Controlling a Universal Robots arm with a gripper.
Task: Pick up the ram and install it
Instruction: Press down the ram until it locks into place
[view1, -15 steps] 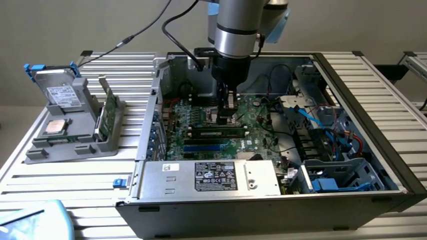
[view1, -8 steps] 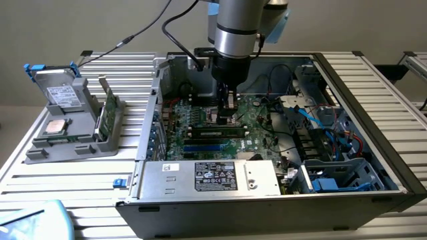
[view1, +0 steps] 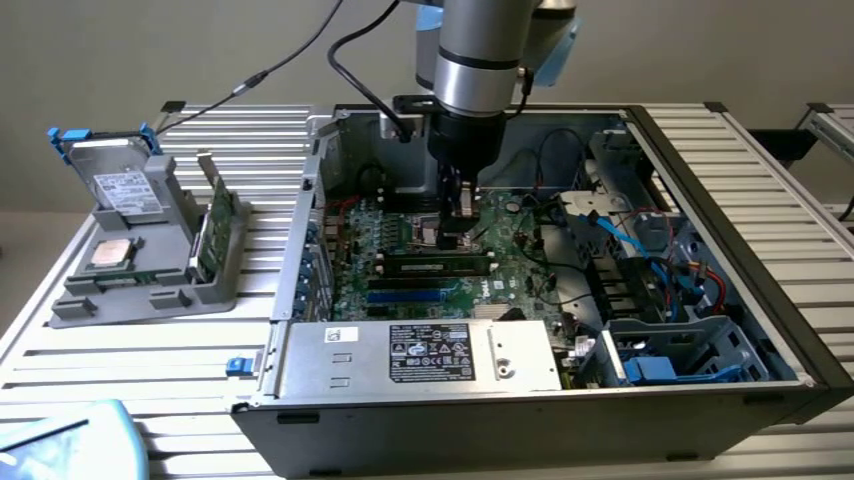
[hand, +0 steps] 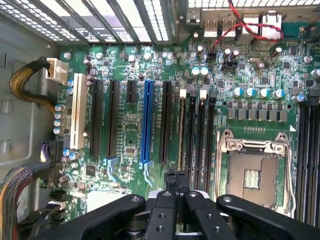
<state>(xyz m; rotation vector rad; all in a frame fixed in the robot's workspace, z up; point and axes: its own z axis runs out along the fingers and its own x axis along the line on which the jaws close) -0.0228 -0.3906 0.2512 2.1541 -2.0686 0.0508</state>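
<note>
Gripper (view1: 457, 222) (hand: 176, 181) is down inside the case (view1: 534, 425), over the motherboard (hand: 125, 130) near the processor socket (hand: 252, 175). Fingers are pressed together with no gap showing and nothing clearly between them. The ram (view1: 430, 266) (hand: 181, 130) sits in the memory slot bank just beside the socket, seen edge-on from the wrist, with the fingertips at one end of it; can't tell whether they touch. Another green stick (view1: 214, 225) stands upright in the grey holder (view1: 134, 295), well apart from the socket, outside the case.
</note>
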